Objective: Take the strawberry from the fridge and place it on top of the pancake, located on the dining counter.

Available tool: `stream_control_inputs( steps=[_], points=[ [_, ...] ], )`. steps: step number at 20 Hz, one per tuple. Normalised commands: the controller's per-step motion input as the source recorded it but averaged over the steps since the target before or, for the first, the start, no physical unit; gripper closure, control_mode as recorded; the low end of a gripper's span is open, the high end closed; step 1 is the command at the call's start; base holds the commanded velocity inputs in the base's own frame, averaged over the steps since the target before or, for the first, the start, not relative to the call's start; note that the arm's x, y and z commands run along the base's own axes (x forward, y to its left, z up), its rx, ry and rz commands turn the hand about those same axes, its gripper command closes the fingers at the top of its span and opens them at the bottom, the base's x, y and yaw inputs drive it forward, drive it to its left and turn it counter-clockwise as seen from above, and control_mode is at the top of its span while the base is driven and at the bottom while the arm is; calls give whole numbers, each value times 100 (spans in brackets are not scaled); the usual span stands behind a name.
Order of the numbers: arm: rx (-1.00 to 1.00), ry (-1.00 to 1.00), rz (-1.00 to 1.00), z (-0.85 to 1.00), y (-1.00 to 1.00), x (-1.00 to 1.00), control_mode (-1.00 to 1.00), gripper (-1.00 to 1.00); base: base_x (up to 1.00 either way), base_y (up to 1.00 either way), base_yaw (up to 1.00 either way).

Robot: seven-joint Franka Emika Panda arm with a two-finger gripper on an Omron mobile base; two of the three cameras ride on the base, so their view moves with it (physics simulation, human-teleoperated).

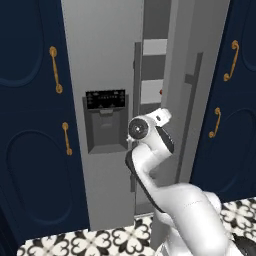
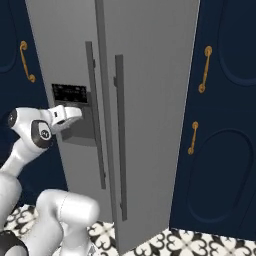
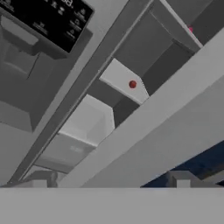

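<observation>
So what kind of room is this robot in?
Most likely a home kitchen: a tall grey fridge with a dispenser panel, navy cabinets with gold handles, and patterned floor tiles.

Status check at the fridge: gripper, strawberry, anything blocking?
Gripper open, empty. Strawberry on a shelf inside the fridge, untouched. Right door only partly open, narrow gap to reach through.

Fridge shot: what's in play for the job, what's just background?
In play:
- fridge, right door ajar
- strawberry on an inner shelf, seen through the gap
- gripper, open, in front of the gap, holding nothing

Background:
- navy cabinets with gold handles
- dispenser panel
- patterned floor tiles
</observation>
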Motion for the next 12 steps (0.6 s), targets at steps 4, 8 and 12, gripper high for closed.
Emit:
stream_control_inputs(
  steps=[4,8,12],
  points=[
    [-17,22,-22,0,14,100,-100,-100,0,0,0],
    [-9,22,-26,0,-16,98,-100,-100,0,0,0],
    [-5,16,-21,0,-32,81,-100,-100,0,0,0]
  ],
)
